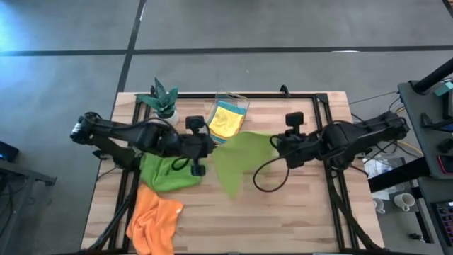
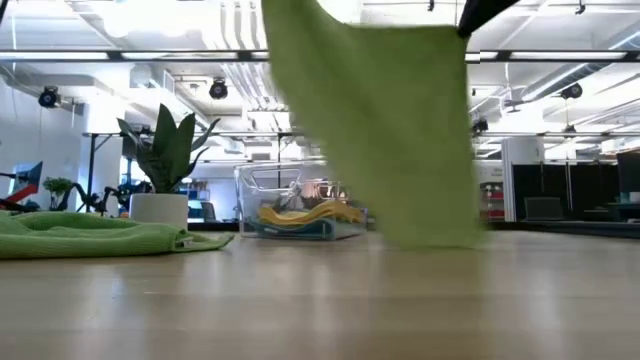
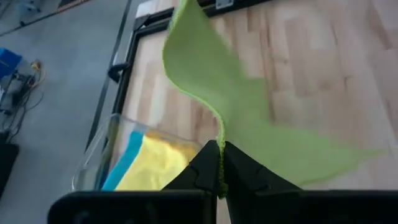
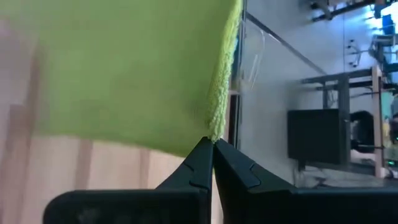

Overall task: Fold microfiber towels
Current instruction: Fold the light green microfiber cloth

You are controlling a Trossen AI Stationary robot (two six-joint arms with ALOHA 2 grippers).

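- so I'm running this remotely and right now both arms are holding the lime green towel [image 1: 243, 161] up off the table [image 1: 297, 219], hanging between them over the middle
- left gripper [image 3: 221, 163] is pinched tight on one edge of it, right gripper [image 4: 212, 149] is clamped on the fuzzy hem at another corner, no gap showing at either
- the cloth is draping in a loose, twisted sheet, soft and nappy with a stitched edge, so I'm judging it as floppy and slow to settle
- progress-wise I'd say we're early: nothing on the table outside the bin is lying neatly folded yet
- nearest to me, the orange towel [image 1: 154, 221] is sitting crumpled at the front left corner
- just behind it the darker green towel [image 1: 166, 173] is bunched up under the left arm
- farther back, the clear plastic bin [image 1: 241, 101] is holding the yellow towel [image 1: 226, 122] with the blue towel [image 3: 122, 163] peeking beside it
- the little potted plant [image 1: 163, 99] is standing at the far left edge, out of the way
- table is pale wood planks, smooth-looking
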